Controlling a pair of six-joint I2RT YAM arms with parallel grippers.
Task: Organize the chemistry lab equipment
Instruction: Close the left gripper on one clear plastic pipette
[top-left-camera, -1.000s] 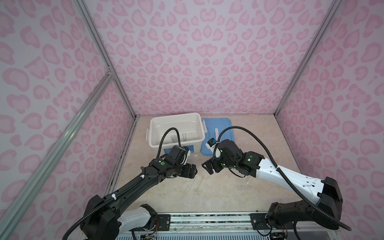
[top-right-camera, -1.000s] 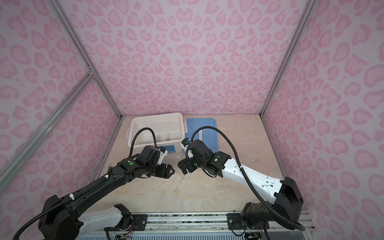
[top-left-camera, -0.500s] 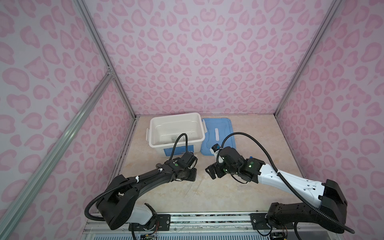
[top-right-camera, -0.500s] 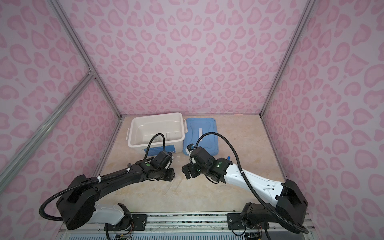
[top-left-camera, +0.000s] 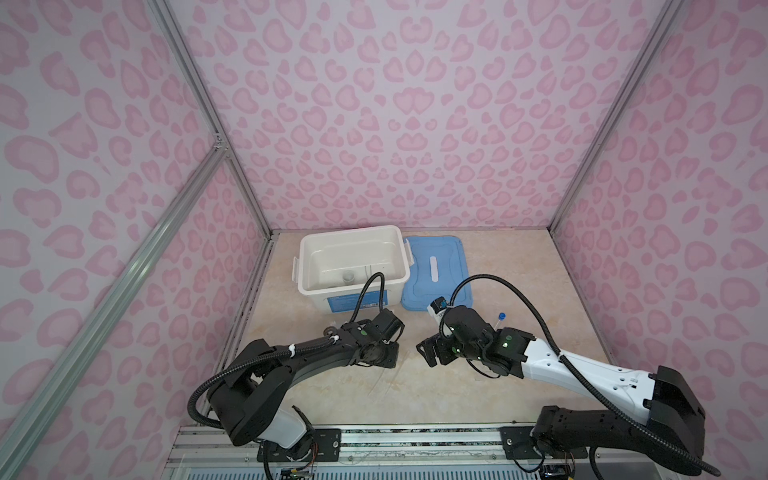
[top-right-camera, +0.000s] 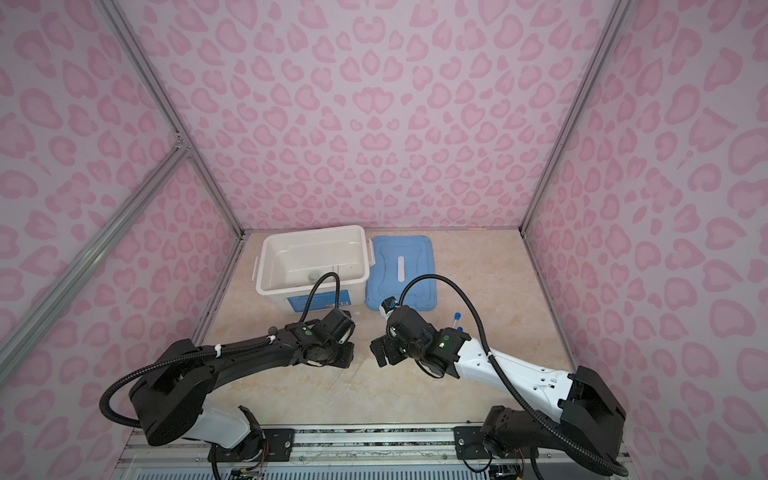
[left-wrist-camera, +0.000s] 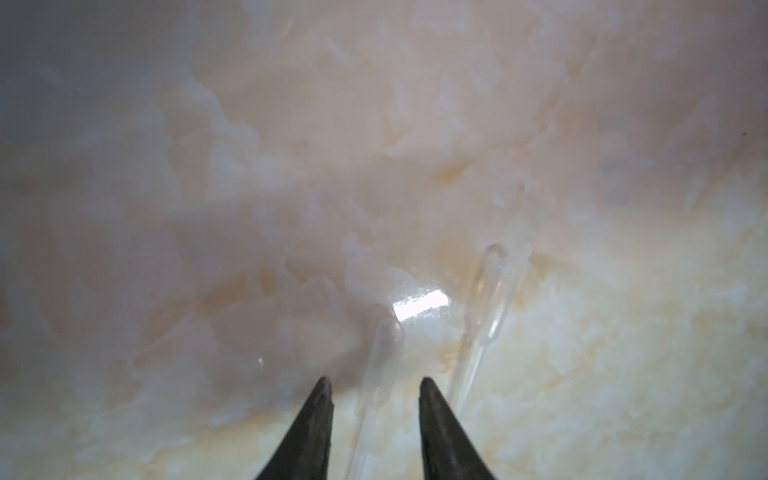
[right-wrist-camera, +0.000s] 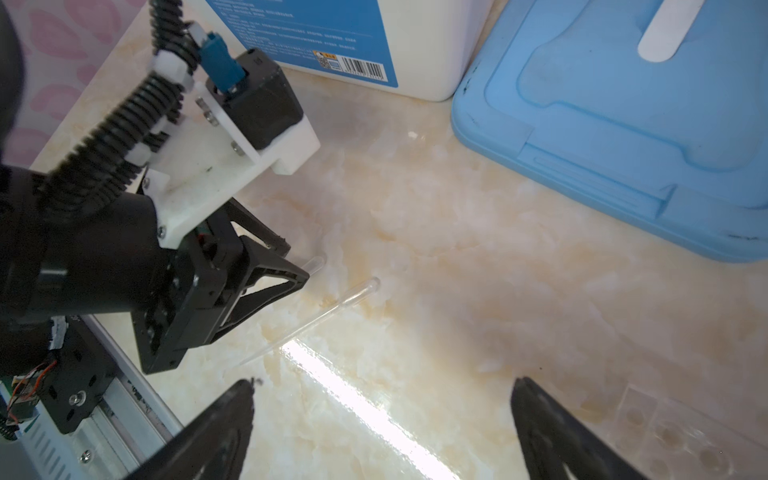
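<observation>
left gripper (left-wrist-camera: 376, 384): part-spread, straddling clear plastic dropper (left-wrist-camera: 384, 345) lying on beige marbled table (left-wrist-camera: 602, 374), gaps either side | right gripper (right-wrist-camera: 382, 384): spread wide

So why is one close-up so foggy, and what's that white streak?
Left wrist view: out of focus, softening the beige marbled tabletop and the clear plastic dropper between the jaws, with a small white glare patch. Right wrist view: sharper; the streak is glare on the glossy tabletop.

Walls (top-left-camera: 395, 124): pale lilac, pink blotch print | tabletop (top-left-camera: 540, 291): cream marble veining | bin (top-left-camera: 311, 257): white, blue label | lid (top-left-camera: 451, 270): blue, white strip | dropper (left-wrist-camera: 380, 357): clear, colourless | tube cap (top-left-camera: 501, 316): blue
</observation>
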